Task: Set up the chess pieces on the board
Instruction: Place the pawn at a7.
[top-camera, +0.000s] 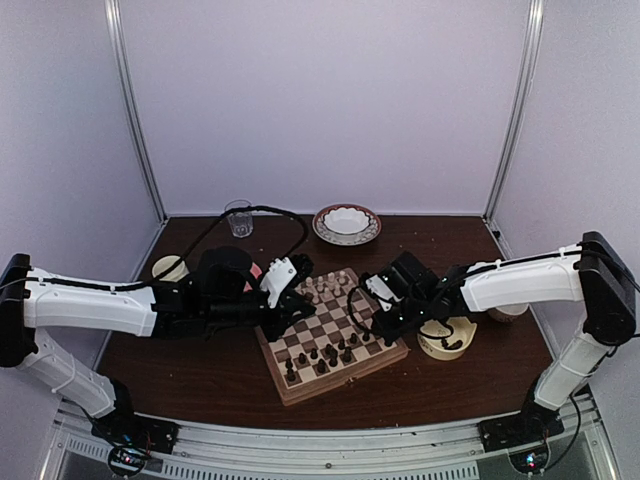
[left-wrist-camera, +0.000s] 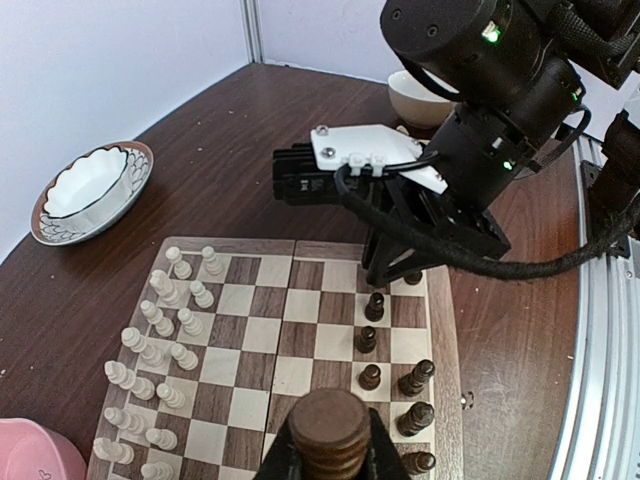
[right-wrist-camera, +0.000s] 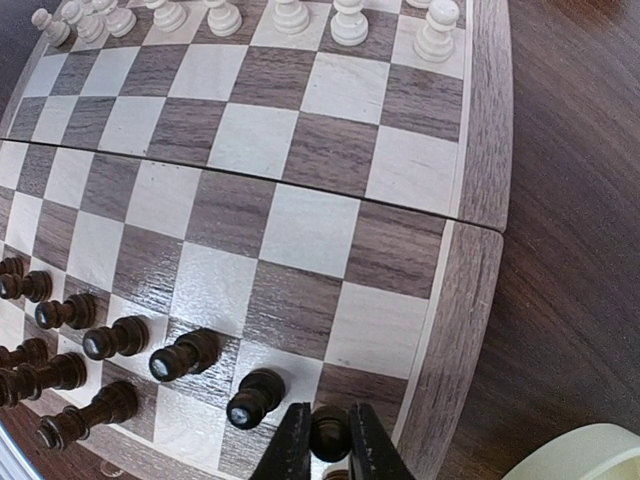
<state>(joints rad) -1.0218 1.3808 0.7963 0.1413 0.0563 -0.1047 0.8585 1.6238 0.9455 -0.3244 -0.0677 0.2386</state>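
Left end effector (left-wrist-camera: 330, 448) clamps dark chessman (left-wrist-camera: 328, 418), base cut off. Right end effector (right-wrist-camera: 328, 428) clamps half-hidden dark piece (right-wrist-camera: 330, 438) at 3 o'clock of board (right-wrist-camera: 300, 230).

I see the dark brown table (top-camera: 200, 385) carrying a handful of things. The board (top-camera: 340, 378) lies near the middle, turned at an angle to the table's edges. At the far edge stand a clear glass (top-camera: 239, 218) and, to its right, a white bowl with a patterned rim (top-camera: 346, 222). A cream cup (top-camera: 169, 267) sits at the left. Beside the board's far-left side there is what I take to be a pink dish (left-wrist-camera: 35, 455), mostly hidden. A cream bowl (top-camera: 428, 345) rests just right of the board.
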